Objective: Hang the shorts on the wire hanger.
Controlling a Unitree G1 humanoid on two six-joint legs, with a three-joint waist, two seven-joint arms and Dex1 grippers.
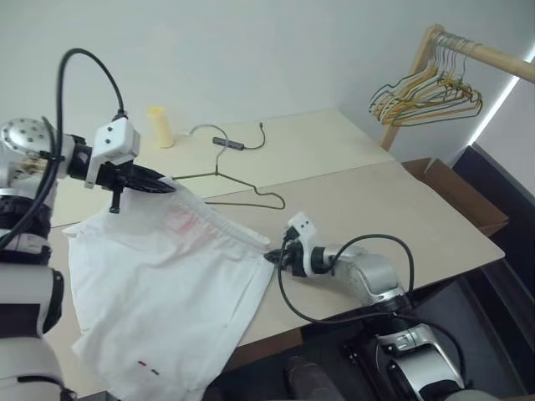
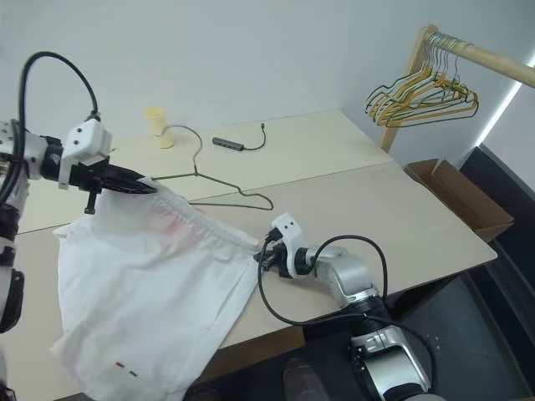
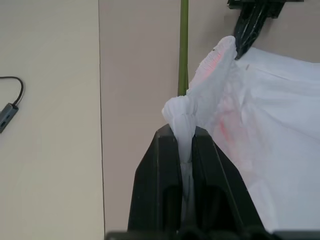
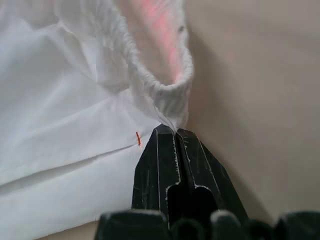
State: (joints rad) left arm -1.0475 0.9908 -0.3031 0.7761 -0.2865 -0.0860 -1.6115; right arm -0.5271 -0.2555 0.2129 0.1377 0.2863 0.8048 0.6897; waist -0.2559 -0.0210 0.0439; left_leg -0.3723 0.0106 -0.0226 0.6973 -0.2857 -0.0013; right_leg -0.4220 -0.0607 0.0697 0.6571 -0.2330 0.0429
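the shorts [image 1: 167,292] hang stretched by the waistband, left gripper [image 1: 167,185] and right gripper [image 1: 272,257] each clamped on an end.

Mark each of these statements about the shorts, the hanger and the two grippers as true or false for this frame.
1. The left gripper is shut on the waistband of the shorts. True.
2. The right gripper is open and clear of the cloth. False: it is shut on the waistband's other end.
3. The wire hanger lies on the table, behind the shorts. True.
4. The shorts already hang on the wire hanger. False: they are stretched between the two grippers, and the hanger lies untouched.
5. The bunch of hangers lies on the table. False: it hangs on the wooden rail.
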